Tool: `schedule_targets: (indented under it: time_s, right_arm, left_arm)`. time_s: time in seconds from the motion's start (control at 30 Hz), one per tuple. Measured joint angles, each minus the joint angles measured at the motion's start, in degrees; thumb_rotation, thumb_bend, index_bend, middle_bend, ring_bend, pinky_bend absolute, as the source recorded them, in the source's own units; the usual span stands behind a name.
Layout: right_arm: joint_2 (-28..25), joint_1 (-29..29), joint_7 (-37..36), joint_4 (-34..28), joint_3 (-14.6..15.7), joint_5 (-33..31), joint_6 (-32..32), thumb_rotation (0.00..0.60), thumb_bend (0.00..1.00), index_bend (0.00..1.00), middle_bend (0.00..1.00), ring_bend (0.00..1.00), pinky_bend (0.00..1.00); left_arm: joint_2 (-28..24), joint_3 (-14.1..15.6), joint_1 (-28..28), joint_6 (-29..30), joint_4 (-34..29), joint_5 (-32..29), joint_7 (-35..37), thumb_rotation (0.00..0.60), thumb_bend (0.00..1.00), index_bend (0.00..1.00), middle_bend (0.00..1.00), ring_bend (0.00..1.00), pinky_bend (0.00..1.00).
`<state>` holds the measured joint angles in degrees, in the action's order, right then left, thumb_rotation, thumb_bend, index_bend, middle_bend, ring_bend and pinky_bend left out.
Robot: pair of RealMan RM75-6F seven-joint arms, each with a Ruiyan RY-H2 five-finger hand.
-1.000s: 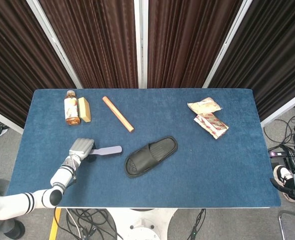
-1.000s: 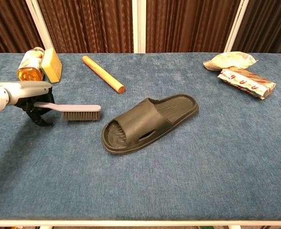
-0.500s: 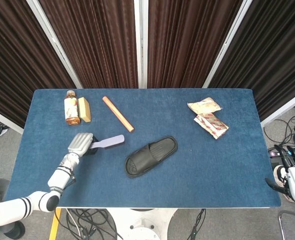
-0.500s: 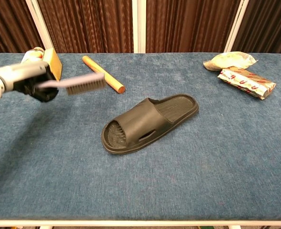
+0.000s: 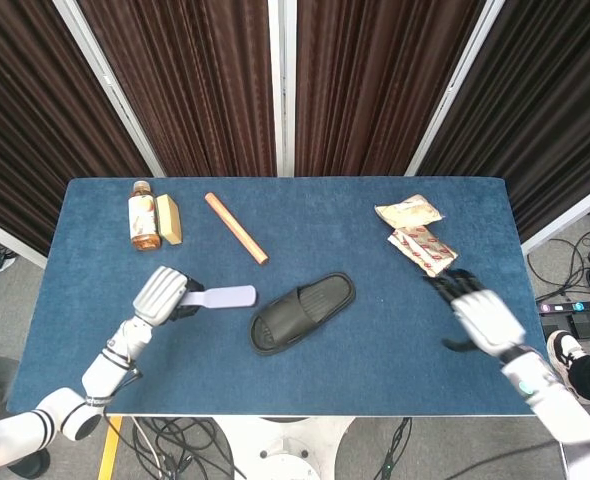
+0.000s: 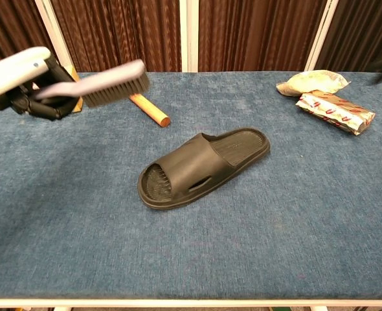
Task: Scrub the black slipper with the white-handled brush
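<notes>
Left robot hand (image 5: 162, 293) grips the white-handled brush (image 6: 99, 85) by the handle end, raised off the surface; black slipper (image 5: 302, 312) lies loose mid-surface. Right robot hand (image 5: 482, 316) hovers with fingers spread, holding nothing. Risk: an unpinned slipper likely skids under scrubbing, and the end grip may let the brush twist.

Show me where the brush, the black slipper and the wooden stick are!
brush (image 6: 113, 81), chest view, on the bristle head.
black slipper (image 6: 201, 165), chest view, on the strap across its middle.
wooden stick (image 5: 237, 229), head view, on the middle of its length.
</notes>
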<state>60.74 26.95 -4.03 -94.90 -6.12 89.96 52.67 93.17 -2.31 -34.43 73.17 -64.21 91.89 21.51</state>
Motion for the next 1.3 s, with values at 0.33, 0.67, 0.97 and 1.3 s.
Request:
schedule_targets:
  time_s: [0.33,0.67,0.97,1.3]
  right_arm:
    - [17.50,21.28,13.13,11.71,-5.02,-13.15,-21.43,0.600,0.00,0.00,0.08,0.00,0.05]
    - [26.51,30.37,24.49,21.04,-3.27,-25.66,-26.97,0.600,0.00,0.00,0.14,0.00,0.04]
    - [30.13,32.63,28.22,23.54,0.28,-31.99,-24.35,0.600,0.10,0.19,0.28,0.10,0.12]
    - [31.45,33.56,28.35,24.86,2.12,-32.83,-22.60,0.600,0.18,0.35,0.37,0.20,0.23]
  left_arm:
    - [1.57,2.29,-2.93,-1.07,2.86,4.61,-1.80,0.600,0.70,1.00,1.00,1.00,1.00]
    - [4.60,2.91,-5.36,-2.67,6.60,6.06,-1.82,0.600,0.70,1.00,1.00,1.00,1.00]
    - [8.36,3.61,-7.80,-5.51,10.06,7.02,-4.97,0.600,0.70,1.00,1.00,1.00,1.00]
    - [14.25,2.51,-9.53,-8.16,17.40,5.44,-9.93,0.600,0.70,1.00,1.00,1.00,1.00]
